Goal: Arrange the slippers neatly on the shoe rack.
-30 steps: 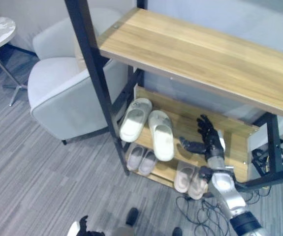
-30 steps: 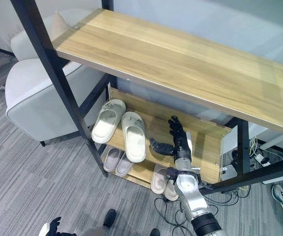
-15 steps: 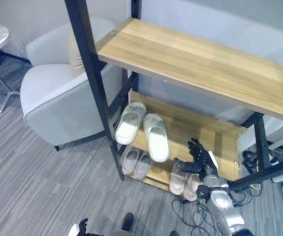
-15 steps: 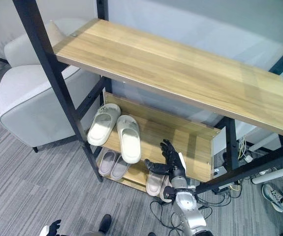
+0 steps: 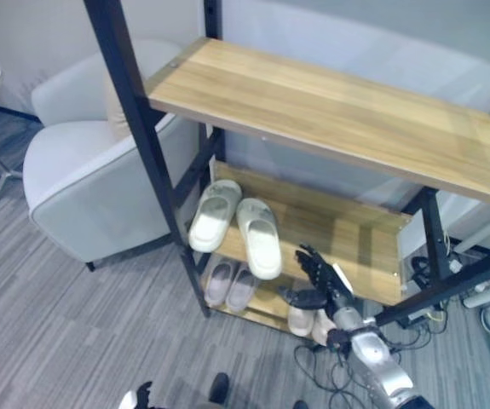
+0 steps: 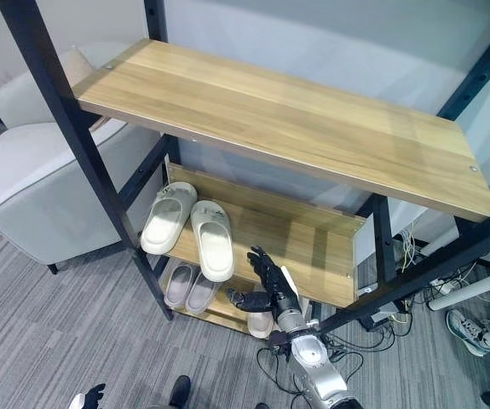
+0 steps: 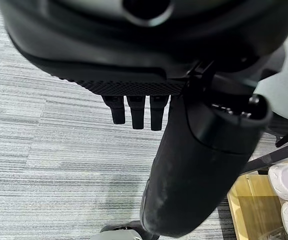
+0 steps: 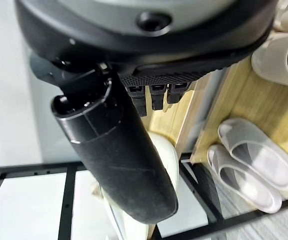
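Your right hand (image 6: 268, 283) hung with fingers spread and empty, near the white slippers (image 6: 192, 230); a careless sweep could have knocked them off the rack (image 6: 330, 256).

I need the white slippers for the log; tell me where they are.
In the eye views the white slippers lie side by side at the left end of the rack's middle shelf, by the black post, left of the right hand.

middle shelf (image 6: 313, 247) lies bare right of the white slippers (image 6: 189, 226).
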You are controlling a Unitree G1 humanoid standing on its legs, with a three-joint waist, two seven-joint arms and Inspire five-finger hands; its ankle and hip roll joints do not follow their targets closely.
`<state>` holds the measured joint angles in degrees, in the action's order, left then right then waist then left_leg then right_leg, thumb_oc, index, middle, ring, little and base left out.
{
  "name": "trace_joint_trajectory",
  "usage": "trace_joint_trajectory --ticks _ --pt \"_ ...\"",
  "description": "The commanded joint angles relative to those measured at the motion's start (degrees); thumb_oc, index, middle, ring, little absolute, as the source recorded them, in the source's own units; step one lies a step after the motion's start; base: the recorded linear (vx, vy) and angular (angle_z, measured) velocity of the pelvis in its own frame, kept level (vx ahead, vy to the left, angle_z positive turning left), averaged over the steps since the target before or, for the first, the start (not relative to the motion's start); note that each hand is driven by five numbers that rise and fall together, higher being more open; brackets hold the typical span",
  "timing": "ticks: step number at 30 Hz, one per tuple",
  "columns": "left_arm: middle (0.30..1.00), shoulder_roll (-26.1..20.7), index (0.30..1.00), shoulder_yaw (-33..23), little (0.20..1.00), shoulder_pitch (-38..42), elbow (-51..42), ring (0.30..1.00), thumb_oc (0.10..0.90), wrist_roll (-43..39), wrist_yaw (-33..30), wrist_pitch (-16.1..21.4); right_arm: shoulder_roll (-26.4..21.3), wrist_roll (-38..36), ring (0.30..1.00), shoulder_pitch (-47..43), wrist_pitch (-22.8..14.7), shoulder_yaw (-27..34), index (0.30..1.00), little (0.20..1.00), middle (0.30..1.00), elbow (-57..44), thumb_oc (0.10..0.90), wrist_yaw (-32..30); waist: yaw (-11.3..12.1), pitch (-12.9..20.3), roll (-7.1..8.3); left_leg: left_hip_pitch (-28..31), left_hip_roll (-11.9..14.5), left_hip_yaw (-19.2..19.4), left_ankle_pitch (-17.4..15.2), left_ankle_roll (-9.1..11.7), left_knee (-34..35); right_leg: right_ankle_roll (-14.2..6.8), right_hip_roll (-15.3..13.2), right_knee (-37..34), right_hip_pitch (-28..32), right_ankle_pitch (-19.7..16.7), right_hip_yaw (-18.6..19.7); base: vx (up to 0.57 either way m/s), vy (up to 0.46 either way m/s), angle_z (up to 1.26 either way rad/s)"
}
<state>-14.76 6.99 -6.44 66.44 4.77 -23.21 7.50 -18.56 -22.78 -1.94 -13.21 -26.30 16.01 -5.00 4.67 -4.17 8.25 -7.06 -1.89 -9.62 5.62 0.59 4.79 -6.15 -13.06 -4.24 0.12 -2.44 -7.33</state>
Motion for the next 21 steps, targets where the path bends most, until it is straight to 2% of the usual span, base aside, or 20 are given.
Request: trace_joint_trajectory --ticks 1,6,11,21 --pt "0.9 -1.5 0.9 0.7 0.9 1.6 0.6 0.9 0.8 -0.5 -0.7 1.6 1.2 -2.9 0.9 -4.9 -1.4 -6.8 0.9 0.9 0.9 -6.4 0.8 6.7 2.0 -2.4 -3.63 6.2 -0.4 1.4 -8.9 -2.1 -0.4 -6.1 -2.9 5.3 -0.5 -2.5 1.3 0.0 0.0 0.0" --pt "0.9 -1.5 0.9 0.9 0.9 1.7 0.9 0.9 0.8 -0.4 -0.6 1.5 2.1 -3.5 0.9 -5.9 -0.9 -9.1 0.9 0.9 0.9 -6.8 0.8 7.9 2.3 -2.5 -3.7 6.1 -0.4 1.4 -8.8 -2.1 -0.5 -6.1 -3.0 5.3 -0.5 -2.9 1.3 0.0 0.0 0.0" --pt "0.9 -1.7 0.9 1.4 0.9 2.0 0.5 0.9 0.8 -1.0 -0.5 1.5 4.6 -10.7 0.9 -6.9 -0.4 -11.1 0.9 0.9 0.9 -6.3 0.8 9.8 2.6 -2.4 -4.09 6.1 -0.4 1.2 -8.7 -2.1 -0.5 -6.1 -3.1 5.5 -0.5 -3.0 1.2 0.0 0.0 0.0" --pt "0.9 -1.4 0.9 1.4 0.9 2.1 1.8 0.9 0.8 -1.9 -0.2 1.4 7.0 -10.2 0.9 -11.2 -0.8 -11.8 0.9 0.9 0.9 -4.3 0.8 8.4 3.3 -2.0 -4.49 6.3 -0.5 1.1 -8.7 -2.2 -0.3 -6.1 -3.2 5.2 -0.2 -3.2 1.0 0.0 0.0 0.01"
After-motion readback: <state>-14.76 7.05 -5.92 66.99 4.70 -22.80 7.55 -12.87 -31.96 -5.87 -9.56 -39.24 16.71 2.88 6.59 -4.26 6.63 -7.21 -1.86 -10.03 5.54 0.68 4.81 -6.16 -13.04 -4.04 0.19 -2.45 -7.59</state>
